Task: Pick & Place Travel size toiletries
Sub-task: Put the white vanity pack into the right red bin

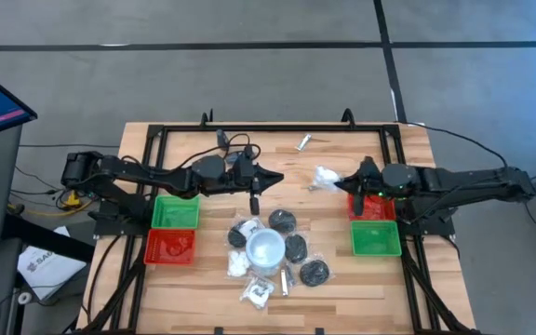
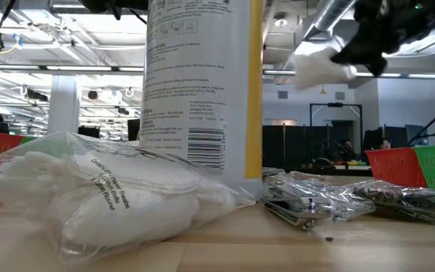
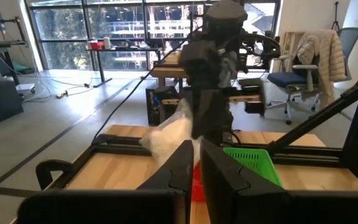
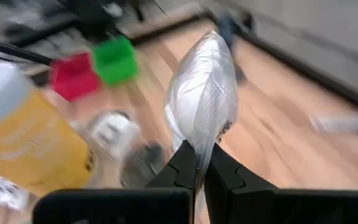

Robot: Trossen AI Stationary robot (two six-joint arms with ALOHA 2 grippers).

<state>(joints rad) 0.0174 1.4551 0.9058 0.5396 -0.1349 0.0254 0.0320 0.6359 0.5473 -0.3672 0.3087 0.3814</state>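
The right gripper (image 1: 346,182) hangs above the bench (image 1: 184,140), toward its right edge and just beside the right-hand red tray (image 1: 376,208), with its fingers (image 4: 185,163) pinched narrow on a white piece in a clear wrapper (image 4: 202,93); the low view shows that piece (image 2: 322,69) lifted well clear of the surface. The left gripper (image 1: 278,177) reaches toward the bench's centre, its 2 fingers (image 3: 180,167) drawn close together with nothing between them. The rest of the travel size toiletries (image 1: 277,249) lie loose near the front edge at mid-bench, black round discs (image 1: 282,221) and wrapped white pieces (image 1: 257,293) crowded around a white round container (image 1: 266,247). One silvery stick (image 1: 304,141) lies apart near the back edge. A green tray (image 1: 175,211) and a red tray (image 1: 170,246) sit at the left edge, and another green tray (image 1: 376,238) sits at the right edge.
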